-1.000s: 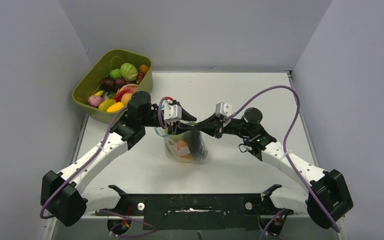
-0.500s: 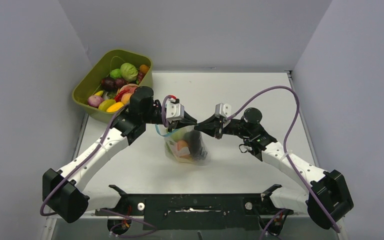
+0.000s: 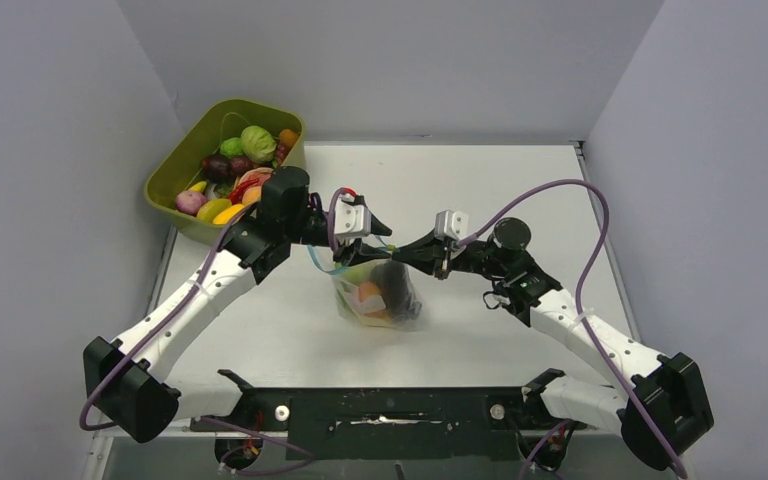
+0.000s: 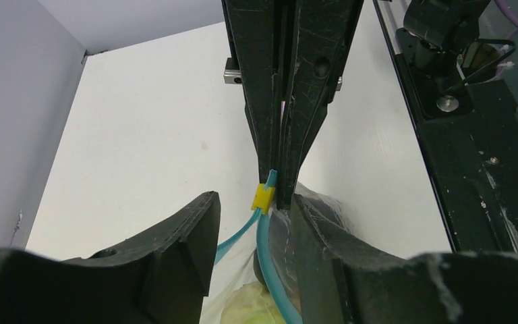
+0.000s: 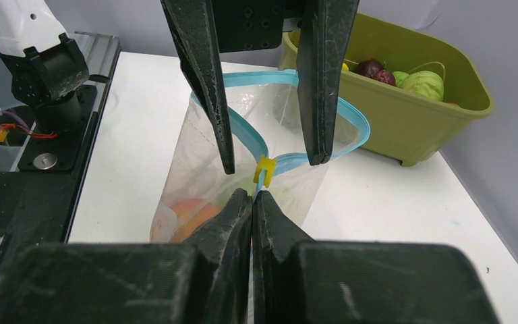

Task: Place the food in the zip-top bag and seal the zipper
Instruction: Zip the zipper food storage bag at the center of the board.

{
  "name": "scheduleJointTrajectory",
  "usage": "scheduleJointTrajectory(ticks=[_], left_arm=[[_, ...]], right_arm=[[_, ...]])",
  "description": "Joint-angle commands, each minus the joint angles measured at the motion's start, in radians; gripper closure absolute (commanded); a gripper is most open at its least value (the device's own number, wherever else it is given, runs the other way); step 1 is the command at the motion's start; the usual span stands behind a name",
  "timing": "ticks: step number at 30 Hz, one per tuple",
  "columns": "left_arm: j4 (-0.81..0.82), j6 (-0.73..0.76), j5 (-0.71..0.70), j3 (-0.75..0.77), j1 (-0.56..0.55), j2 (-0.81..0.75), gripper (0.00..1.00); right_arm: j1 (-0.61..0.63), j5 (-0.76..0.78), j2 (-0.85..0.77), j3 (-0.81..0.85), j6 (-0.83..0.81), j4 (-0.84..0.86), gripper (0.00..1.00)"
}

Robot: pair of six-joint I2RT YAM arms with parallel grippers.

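Observation:
The clear zip-top bag (image 3: 400,312) stands mid-table, its mouth held up. Food sits inside it: an orange piece (image 5: 187,210) and pale green cabbage (image 4: 251,309). More food (image 3: 243,163) fills the tub. The teal zipper (image 5: 351,116) gapes in a loop, with a yellow slider (image 5: 263,169) at its near end. My right gripper (image 5: 251,197) is shut on the bag's top corner just below that slider. My left gripper (image 4: 256,202) is open. Both teal zipper strips (image 4: 270,263) run between its fingers, close to the slider (image 4: 262,196). In the top view the two grippers meet tip to tip over the bag (image 3: 392,250).
An olive-green tub (image 3: 182,160) stands at the back left corner, just behind the left arm's wrist. Grey walls close the table on the left, back and right. The arms' black base bar (image 3: 390,412) runs along the near edge.
My left gripper's jaws closed and then opened again. It has shifted slightly right along the bag's top. The right arm has shifted a little, still pinching the bag's corner.

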Motion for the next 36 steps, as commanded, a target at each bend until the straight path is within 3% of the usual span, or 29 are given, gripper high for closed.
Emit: scheduleJointTrajectory(ticks=[1,12,21,36], left_arm=[[-0.081,0.063,0.059,0.081,0.0,0.017,0.58],[-0.143,0.1,0.101,0.104,-0.001,0.035,0.71],[-0.161,0.129,0.107,0.11,0.0,0.034,0.99],[-0.153,0.112,0.016,0.08,0.015,-0.014,1.0]], right_arm=[[0.009,-0.023,-0.037,0.019,-0.021,0.061,1.0],[0.024,-0.016,-0.033,0.023,-0.023,0.059,1.0],[0.027,-0.011,-0.028,0.02,-0.029,0.051,1.0],[0.009,0.064,-0.101,-0.035,-0.028,0.066,1.0]])
